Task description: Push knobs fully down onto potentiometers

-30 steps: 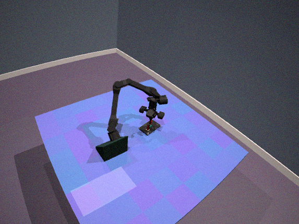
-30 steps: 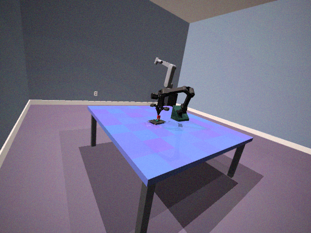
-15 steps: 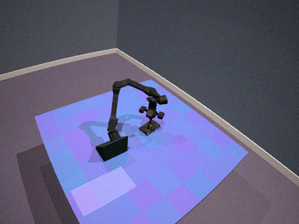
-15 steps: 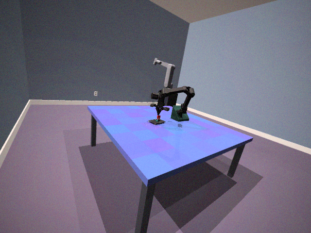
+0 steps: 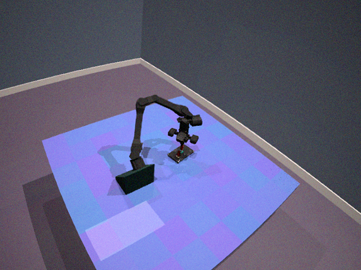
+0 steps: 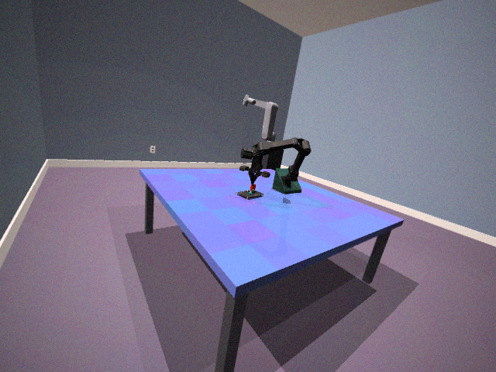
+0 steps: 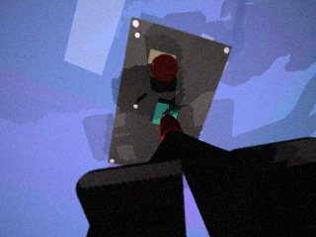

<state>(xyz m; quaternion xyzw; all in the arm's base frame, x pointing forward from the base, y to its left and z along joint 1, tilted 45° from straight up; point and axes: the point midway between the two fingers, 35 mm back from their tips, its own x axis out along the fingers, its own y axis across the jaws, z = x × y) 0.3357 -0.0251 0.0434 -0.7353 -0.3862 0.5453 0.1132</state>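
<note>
The dark grey circuit board (image 7: 197, 64) (image 5: 187, 151) (image 6: 242, 194) stands on the checkered blue and purple table. One round red knob (image 7: 164, 67) sits toward the board's far end. A second red knob (image 7: 169, 125) (image 6: 252, 187) sits over a teal potentiometer (image 7: 163, 112) near the board's middle. My gripper (image 7: 172, 137) (image 5: 181, 144) (image 6: 252, 182) is shut, points straight down, and its closed fingertips rest right on top of this second knob. The fingers hide the knob's near side, so I cannot tell how far down it sits.
The arm's dark green base (image 5: 135, 178) (image 6: 285, 182) stands on the table beside the board. A grey arm-like post (image 6: 266, 115) rises behind the table. The table's back edge lies a little beyond the board.
</note>
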